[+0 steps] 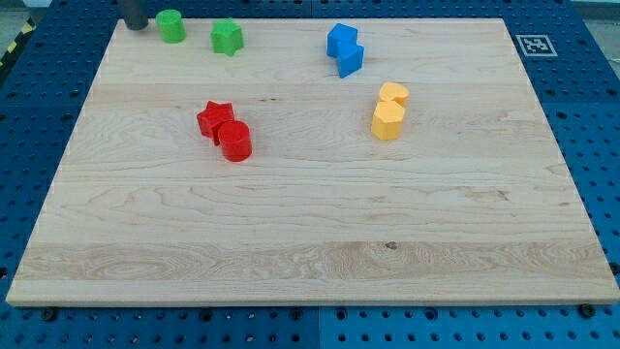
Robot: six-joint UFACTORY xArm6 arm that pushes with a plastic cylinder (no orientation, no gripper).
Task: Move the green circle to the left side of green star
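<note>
The board (310, 223) is pale wood with fine grain streaks. The circle (171, 25) and star (228, 37) are bright green. Two blocks (344, 49) are blue, two (225, 130) red, two (389, 110) yellow-orange. The rod (134, 14) is dark grey. The table (591, 116) is blue, dotted with holes; a black-and-white marker (534, 45) sits far right.

A wooden table (310, 242) is seen filling most of the frame, set on a blue pegboard (581, 116). Left of centre, a red star (214, 118) and a red cylinder (234, 141) are found touching. At upper centre, two blue blocks (344, 49) are pressed together. To the right of centre, two yellow blocks (389, 111) are seen touching. A black-and-white marker (534, 45) is placed at the table's upper right corner.
</note>
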